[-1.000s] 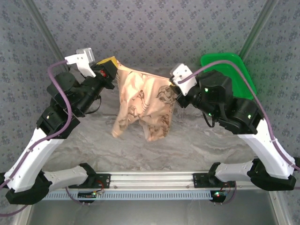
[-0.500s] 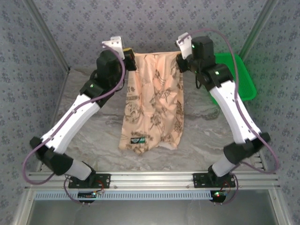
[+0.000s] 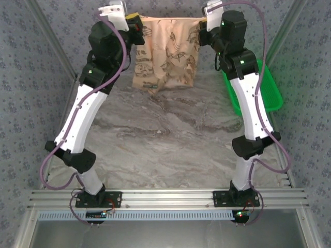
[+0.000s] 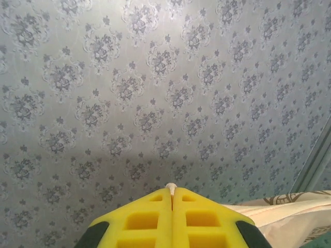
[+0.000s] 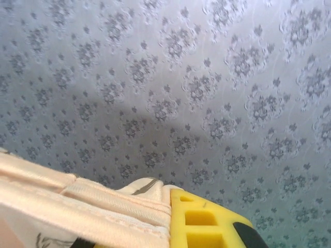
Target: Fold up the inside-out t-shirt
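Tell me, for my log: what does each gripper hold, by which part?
Both hold the peach-tan printed cotton t-shirt by its upper edge: left gripper at one end, right gripper at the other.

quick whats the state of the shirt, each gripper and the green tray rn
peach-tan printed cotton t-shirt, held up, hanging spread between both grippers
left gripper, shut on the t-shirt's top edge
right gripper, shut on the t-shirt's top edge
green plastic tray, lying on the marbled table, partly hidden by the right arm
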